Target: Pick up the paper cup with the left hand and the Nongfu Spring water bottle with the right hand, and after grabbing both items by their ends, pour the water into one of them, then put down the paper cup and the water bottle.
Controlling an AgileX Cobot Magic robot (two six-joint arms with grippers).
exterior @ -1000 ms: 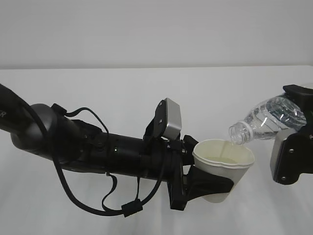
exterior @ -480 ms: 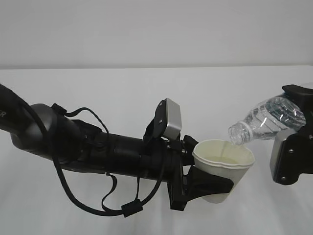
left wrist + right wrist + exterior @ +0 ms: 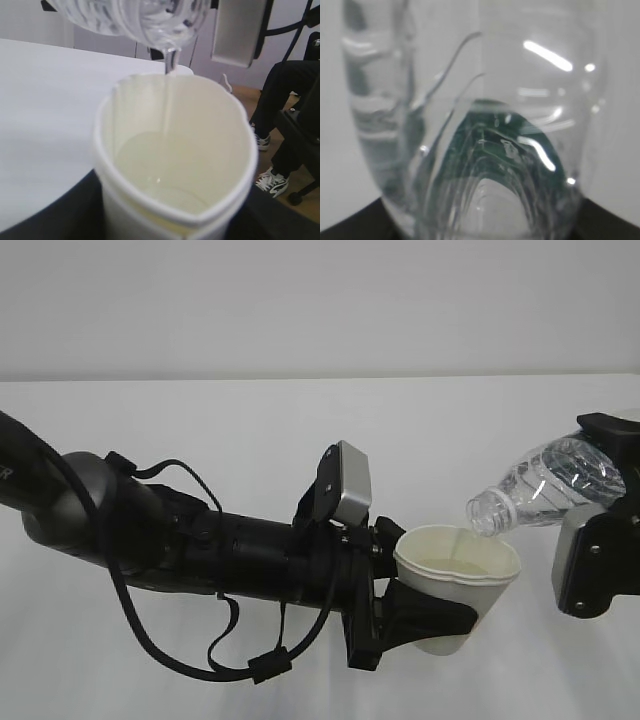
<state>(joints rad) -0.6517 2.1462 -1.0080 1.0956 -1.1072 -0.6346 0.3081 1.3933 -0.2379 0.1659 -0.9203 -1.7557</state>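
Above the paper cup [image 3: 457, 585] gripped by the left hand [image 3: 425, 615], the right hand [image 3: 600, 540] clamps the tilted Nongfu Spring water bottle [image 3: 545, 485].

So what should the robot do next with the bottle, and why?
Probably hold the tilt a little longer. The bottle in the right gripper is tipped neck-down over the paper cup, and a thin stream of water falls inside the rim. The cup, clamped by the left gripper, has only a shallow pool at its bottom, so there is room.
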